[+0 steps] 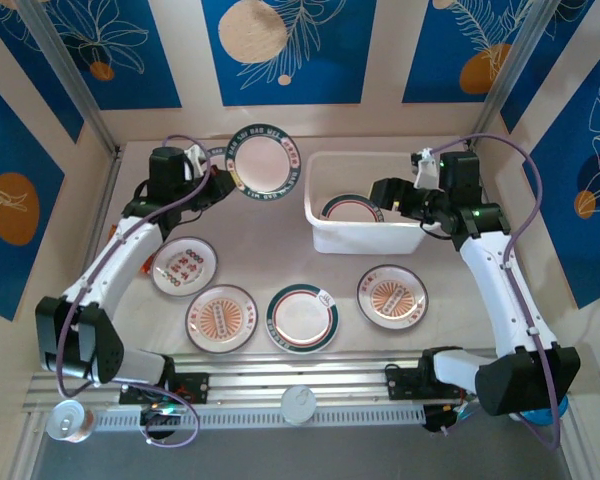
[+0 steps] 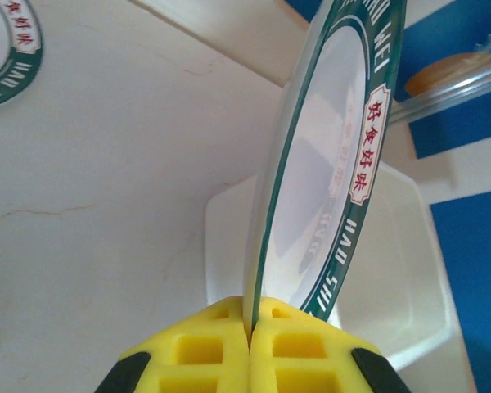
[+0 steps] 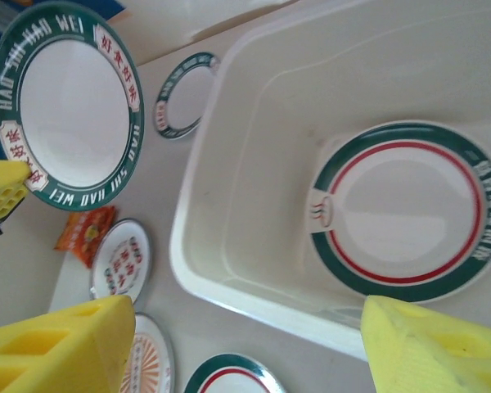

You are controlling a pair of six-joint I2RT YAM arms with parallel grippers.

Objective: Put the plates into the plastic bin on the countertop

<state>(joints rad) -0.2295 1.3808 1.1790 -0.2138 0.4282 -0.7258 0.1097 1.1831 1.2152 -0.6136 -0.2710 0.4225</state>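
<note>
Plates (image 1: 302,318): four lie loose on near table (image 1: 260,255). Beyond, plastic bin (image 1: 365,240) holds one; right tool (image 1: 388,192) hangs open above it. Farthest, left tool (image 2: 251,327) pinches green-rimmed plate (image 1: 264,165) by its rim, left of bin. Thin edge-hold may slip, or plate may clip bin wall.

Left wrist view: the upright green-rimmed plate (image 2: 327,164) runs off the top edge; a second plate (image 2: 8,49) is clipped at the corner. Top view: inside the bin (image 1: 360,238), the red-ringed plate (image 1: 348,208) is partly covered by the right gripper (image 1: 380,195).
</note>
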